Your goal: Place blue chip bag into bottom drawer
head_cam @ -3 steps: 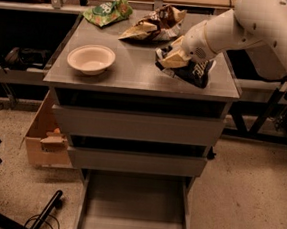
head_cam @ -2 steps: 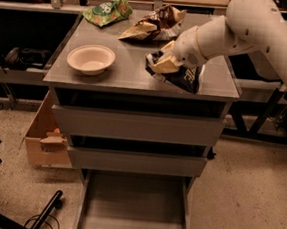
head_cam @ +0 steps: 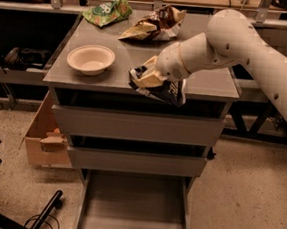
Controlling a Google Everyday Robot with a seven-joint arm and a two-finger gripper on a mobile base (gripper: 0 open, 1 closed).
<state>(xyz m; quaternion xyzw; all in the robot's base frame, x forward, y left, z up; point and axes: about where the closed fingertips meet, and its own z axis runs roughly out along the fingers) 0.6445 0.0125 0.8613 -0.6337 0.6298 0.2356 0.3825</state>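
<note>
The bottom drawer (head_cam: 135,206) lies nearest, pulled well out at the foot of the cabinet. Its flat grey floor is bare from side wall to side wall. Above it the middle drawer (head_cam: 137,162) and the upper drawer (head_cam: 137,126) show plain grey fronts with no label, both set further in than the open tray.

At the front edge of the cabinet top (head_cam: 111,82), right of centre, the gripper (head_cam: 145,77) has its tan fingers closed on the blue chip bag (head_cam: 168,91). The crumpled bag hangs partly over that front edge, above the width of the open drawer. I cannot tell whether it touches the top. Its white lettering is too creased to read. The white arm (head_cam: 230,39) reaches in from the right across the right edge.

Toward the front-left corner sits a cream bowl (head_cam: 90,59), well apart from the bag with bare grey surface between them. At the back edge, about the middle, lies a brown-and-tan snack bag (head_cam: 154,24). A green snack bag (head_cam: 107,12) lies at the back-left corner, its pale print unreadable.

A cardboard box (head_cam: 46,140) stands on the floor against the cabinet's left side.
</note>
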